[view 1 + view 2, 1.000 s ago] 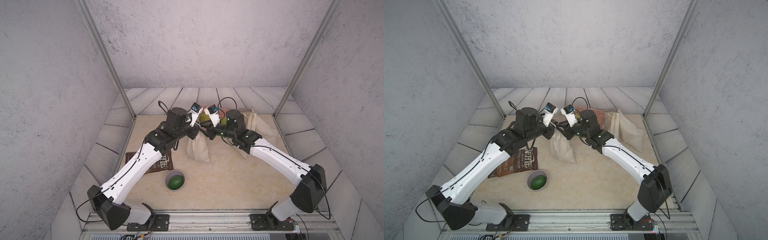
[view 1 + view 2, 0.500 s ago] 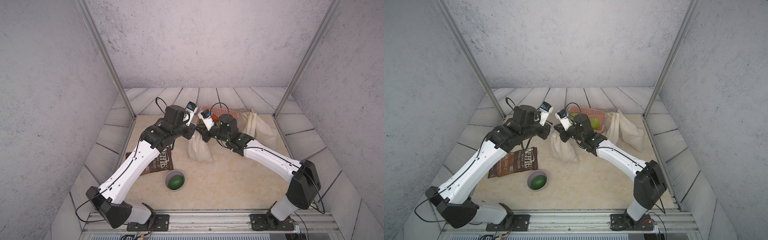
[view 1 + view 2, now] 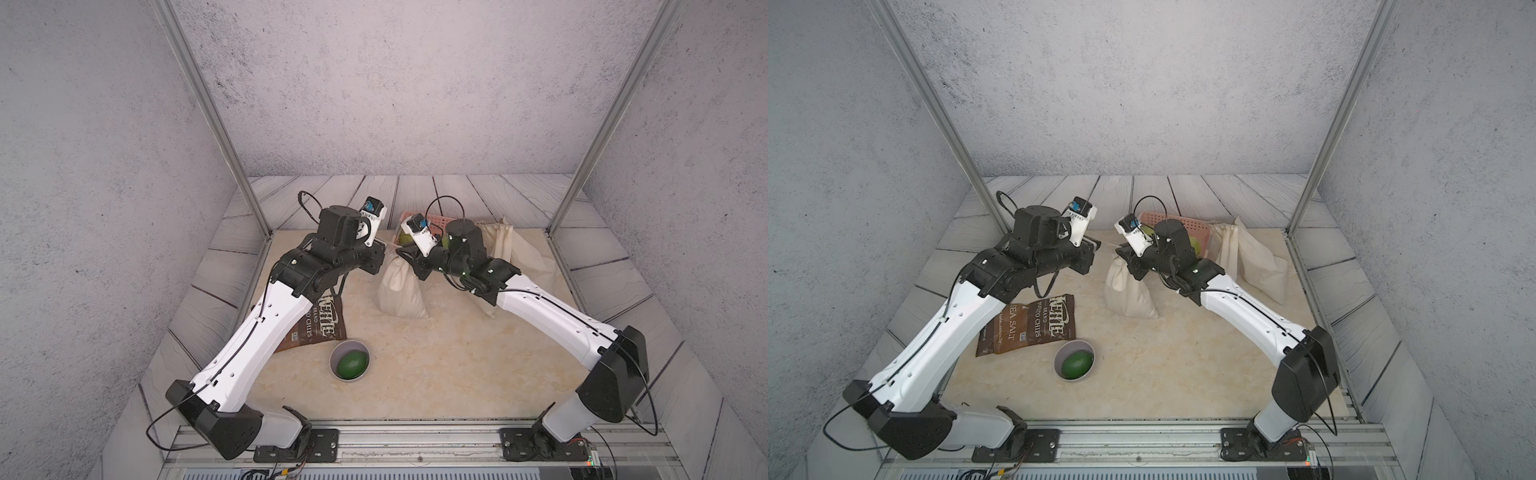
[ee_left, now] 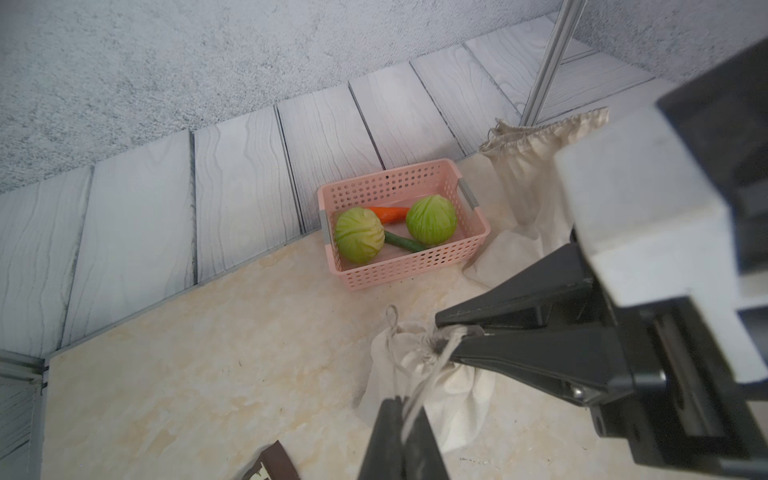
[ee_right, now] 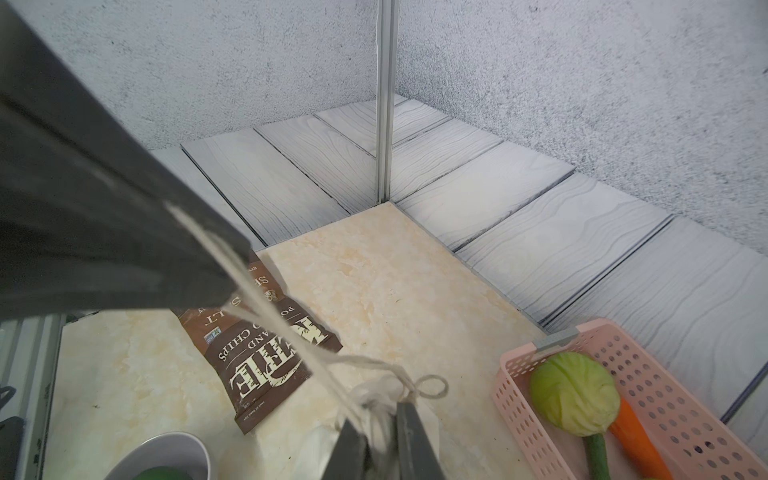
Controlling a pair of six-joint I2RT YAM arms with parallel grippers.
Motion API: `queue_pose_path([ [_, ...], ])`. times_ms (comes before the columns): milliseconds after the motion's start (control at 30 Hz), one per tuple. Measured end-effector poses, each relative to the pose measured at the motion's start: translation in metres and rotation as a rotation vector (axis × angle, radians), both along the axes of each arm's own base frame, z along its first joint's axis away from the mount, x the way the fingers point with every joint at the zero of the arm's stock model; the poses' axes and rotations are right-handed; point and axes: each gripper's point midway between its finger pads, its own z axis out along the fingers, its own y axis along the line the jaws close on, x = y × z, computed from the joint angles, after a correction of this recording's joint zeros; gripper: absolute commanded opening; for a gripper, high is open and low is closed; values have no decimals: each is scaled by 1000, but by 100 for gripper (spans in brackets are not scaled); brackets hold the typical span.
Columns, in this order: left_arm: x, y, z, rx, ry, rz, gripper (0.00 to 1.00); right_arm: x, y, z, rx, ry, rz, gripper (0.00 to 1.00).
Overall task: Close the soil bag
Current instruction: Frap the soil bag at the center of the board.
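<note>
Pulled toward 9 o'clock since a second ago, the left gripper (image 4: 402, 411), clamped tight, holds the drawstring (image 4: 432, 374) taut. Bare tabletop (image 3: 449, 357) lies open at 6 o'clock of the soil bag (image 3: 399, 286), upright centre-back, pink basket (image 4: 415, 266) near at 1 o'clock. Right gripper (image 5: 380, 424) is closing around its gathered neck, fingers (image 5: 415, 444) nearly together.

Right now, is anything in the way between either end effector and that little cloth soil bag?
Nothing visible. The right end effector is closing around the soil bag at its gathered neck; the left end effector holds its drawstring taut. The basket and chip bag sit apart.
</note>
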Motion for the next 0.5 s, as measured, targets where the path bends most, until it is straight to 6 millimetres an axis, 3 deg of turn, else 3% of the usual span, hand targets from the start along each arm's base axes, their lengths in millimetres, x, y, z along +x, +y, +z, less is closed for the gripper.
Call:
queue_pose_path([
  [133,-8,-3,-6,-20,24,-28,0,-4,0,-11,-3,-12,18,20],
  [300,-8,-2,-41,9,102,-19,0,-6,7,-60,-35,119,50,28],
  [400,-3,-1,-30,-25,71,-8,0,-7,-5,-87,-67,209,30,35],
  [500,-1,-2,-16,-56,39,-8,0,-10,-13,-94,-72,253,24,42],
])
